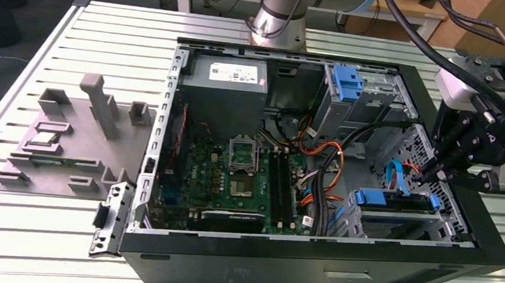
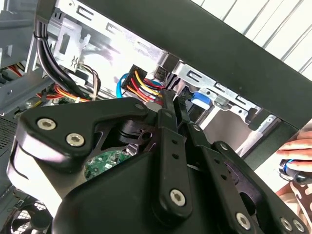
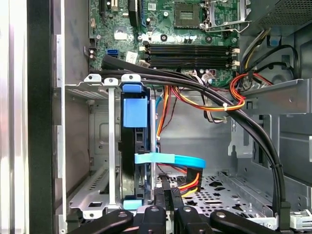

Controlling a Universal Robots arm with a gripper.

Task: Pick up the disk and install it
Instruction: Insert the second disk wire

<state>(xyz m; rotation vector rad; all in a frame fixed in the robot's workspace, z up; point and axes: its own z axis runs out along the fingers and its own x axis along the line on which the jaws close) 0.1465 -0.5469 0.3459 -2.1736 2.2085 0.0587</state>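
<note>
- Disk [image 1: 395,201] sits slotted in the case's drive cage [image 1: 401,224], just below the claw [image 1: 435,175].
- Claw fingers nearly shut, likely holding a cable; install looks nearly done.

Matt black pincer [image 2: 170,105]; glossy blue plastic disk [image 3: 135,111] frame.

No legible text; print on power supply sticker [image 1: 228,72] unreadable.

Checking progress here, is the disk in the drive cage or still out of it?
In. The disk stands on edge in the drive cage, its blue carrier level with the cage front; the gripper hovers beside it.
</note>
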